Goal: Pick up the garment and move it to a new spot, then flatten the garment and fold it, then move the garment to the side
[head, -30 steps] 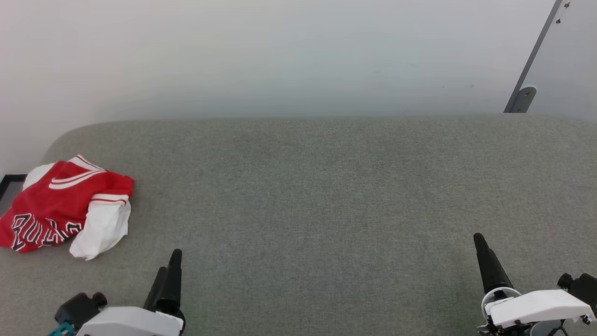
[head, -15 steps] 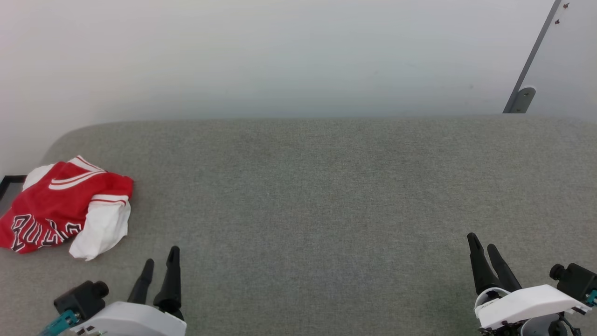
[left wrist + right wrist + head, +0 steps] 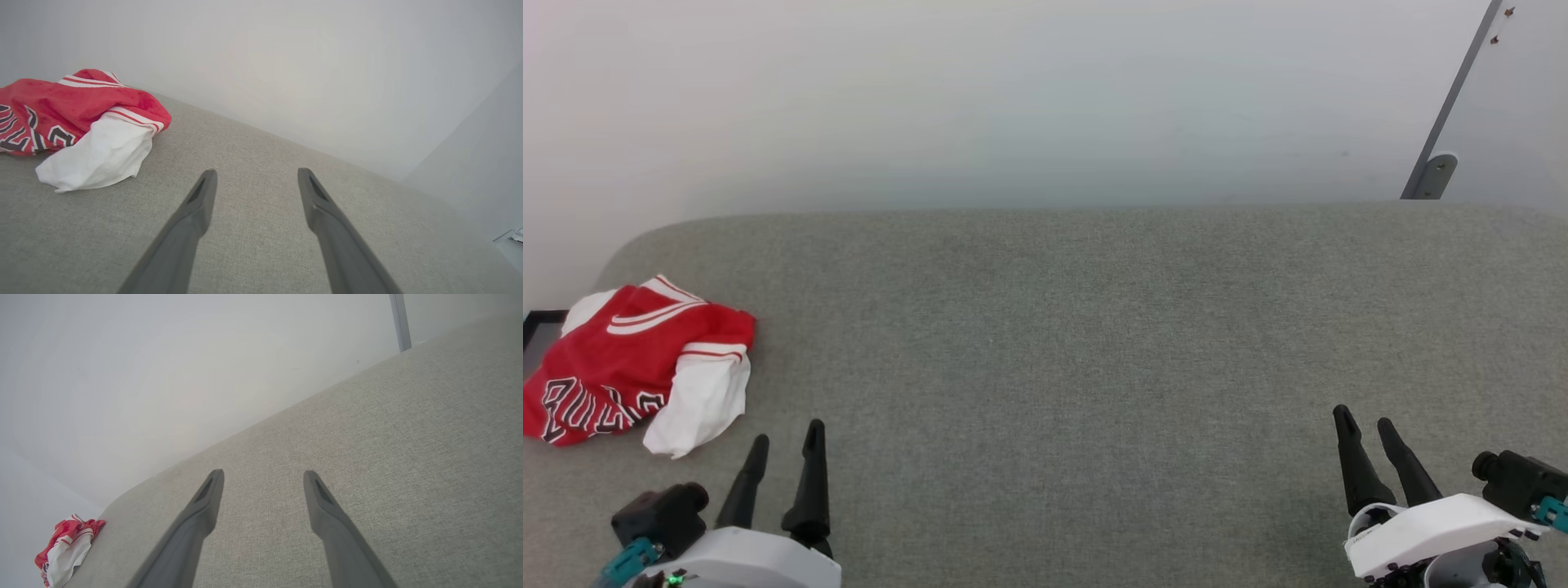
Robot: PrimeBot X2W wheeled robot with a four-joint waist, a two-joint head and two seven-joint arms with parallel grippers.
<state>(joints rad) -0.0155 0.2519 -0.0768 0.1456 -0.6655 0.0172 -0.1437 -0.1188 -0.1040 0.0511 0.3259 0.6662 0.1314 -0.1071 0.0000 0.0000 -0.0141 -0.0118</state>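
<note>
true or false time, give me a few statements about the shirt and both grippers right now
1. The garment lies bunched at the left end of the grey surface. True.
2. The left gripper is shut on the garment. False: its jaws stand open, clear of the cloth.
3. The right gripper is open and holds nothing. True.
4. The white sleeve is hidden under the red cloth. False: it lies in plain sight at the garment's right edge.

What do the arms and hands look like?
Left hand and right hand match: two long, tapered dark fingers on a glossy white wrist shell. A black camera block with a teal connector sits beside each shell.
</note>
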